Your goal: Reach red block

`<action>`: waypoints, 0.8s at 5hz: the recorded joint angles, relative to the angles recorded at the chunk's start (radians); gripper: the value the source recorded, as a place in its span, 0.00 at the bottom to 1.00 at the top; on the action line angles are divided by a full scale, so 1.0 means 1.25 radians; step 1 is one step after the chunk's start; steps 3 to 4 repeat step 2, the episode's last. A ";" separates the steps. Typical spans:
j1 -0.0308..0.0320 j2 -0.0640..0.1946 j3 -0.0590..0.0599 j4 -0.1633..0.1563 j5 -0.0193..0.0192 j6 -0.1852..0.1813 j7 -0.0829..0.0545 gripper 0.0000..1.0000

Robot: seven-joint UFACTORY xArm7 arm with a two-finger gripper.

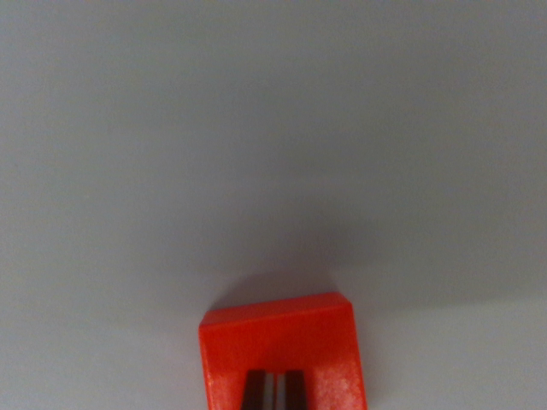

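Note:
A red block (282, 342) lies on a plain pale grey surface at the bottom middle of the wrist view, its lower part cut off by the frame edge. Two dark fingertips (259, 391) of my gripper (275, 391) show at the very bottom, in front of the block's near face. They stand almost together, with only a thin pale slit between them and nothing held. Whether the tips touch the block cannot be told. A soft shadow lies on the surface just beyond the block.
The pale grey surface (273, 128) fills the rest of the view, with no other object or edge visible.

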 joint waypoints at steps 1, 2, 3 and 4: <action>0.0000 0.000 0.000 0.000 0.0000 0.000 0.000 0.00; 0.0000 0.000 0.000 0.000 0.0000 0.000 0.000 1.00; 0.0000 0.000 0.000 0.000 0.0000 0.000 0.000 1.00; 0.0000 0.000 0.000 0.000 0.0000 0.000 0.000 1.00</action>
